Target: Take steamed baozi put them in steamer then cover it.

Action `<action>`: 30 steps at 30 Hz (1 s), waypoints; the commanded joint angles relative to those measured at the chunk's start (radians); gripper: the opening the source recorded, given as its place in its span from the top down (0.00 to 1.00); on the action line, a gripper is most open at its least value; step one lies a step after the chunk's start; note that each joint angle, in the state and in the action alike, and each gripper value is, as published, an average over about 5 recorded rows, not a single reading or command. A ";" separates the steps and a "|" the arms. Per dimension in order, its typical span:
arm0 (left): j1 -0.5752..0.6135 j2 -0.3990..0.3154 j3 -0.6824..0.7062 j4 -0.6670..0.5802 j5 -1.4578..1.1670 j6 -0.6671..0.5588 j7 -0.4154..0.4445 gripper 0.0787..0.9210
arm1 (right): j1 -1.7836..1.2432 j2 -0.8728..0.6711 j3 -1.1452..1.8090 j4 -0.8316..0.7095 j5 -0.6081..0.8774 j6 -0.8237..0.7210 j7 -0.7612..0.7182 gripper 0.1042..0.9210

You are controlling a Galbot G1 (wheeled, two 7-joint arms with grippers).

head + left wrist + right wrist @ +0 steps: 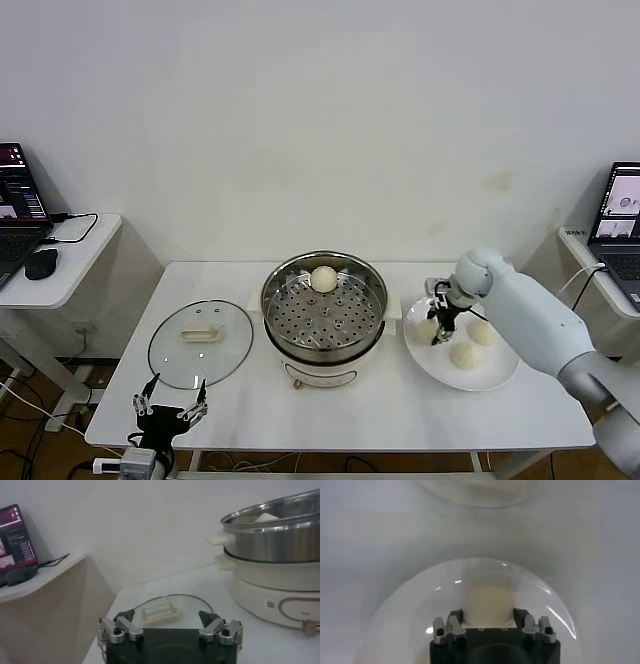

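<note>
The steamer (325, 318) stands open at the table's middle with one steamed baozi (323, 279) on its perforated tray at the back. Three more buns lie on a white plate (500, 378) to its right. My right gripper (437, 326) reaches down onto the plate's leftmost baozi (426, 330). In the right wrist view this gripper (487, 613) is shut on that baozi (488, 600), a finger against each side. The cover (200, 343) lies flat left of the steamer. My left gripper (170, 406) hangs open near the table's front left corner, holding nothing.
Two loose buns (483, 332) (465, 354) sit close beside the gripped one. Side tables with laptops (20, 205) (622, 210) flank the work table. In the left wrist view the cover (190, 605) lies just ahead of the left gripper (167, 615), the steamer (280, 540) beyond.
</note>
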 commanded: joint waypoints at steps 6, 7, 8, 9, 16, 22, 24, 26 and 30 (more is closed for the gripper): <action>-0.009 0.003 0.001 -0.011 0.000 0.002 -0.005 0.12 | 0.262 -0.134 -0.188 0.207 0.194 -0.086 -0.056 0.37; -0.010 0.003 0.000 -0.012 0.000 0.002 -0.005 0.12 | 0.304 -0.140 -0.224 0.227 0.221 -0.094 -0.060 0.37; -0.010 0.003 0.000 -0.014 0.000 0.003 -0.005 0.12 | 0.344 -0.143 -0.260 0.243 0.247 -0.103 -0.065 0.37; -0.010 0.003 0.000 -0.017 0.000 0.003 -0.005 0.12 | 0.382 -0.144 -0.293 0.256 0.274 -0.110 -0.070 0.37; 0.008 0.008 -0.001 -0.065 -0.001 0.004 -0.004 0.12 | 0.604 -0.095 -0.459 0.295 0.449 -0.170 -0.103 0.37; 0.015 0.009 -0.008 -0.099 -0.005 0.005 -0.002 0.12 | 0.712 -0.008 -0.551 0.306 0.589 -0.242 -0.113 0.37; 0.015 0.005 -0.008 -0.108 -0.006 0.006 -0.002 0.12 | 0.726 0.036 -0.575 0.301 0.628 -0.269 -0.114 0.37; 0.019 -0.001 -0.008 -0.120 -0.006 0.007 -0.002 0.12 | 0.732 0.079 -0.599 0.294 0.660 -0.295 -0.114 0.37; 0.039 -0.005 -0.010 -0.148 -0.009 0.007 -0.002 0.12 | 0.720 0.172 -0.618 0.254 0.689 -0.330 -0.111 0.37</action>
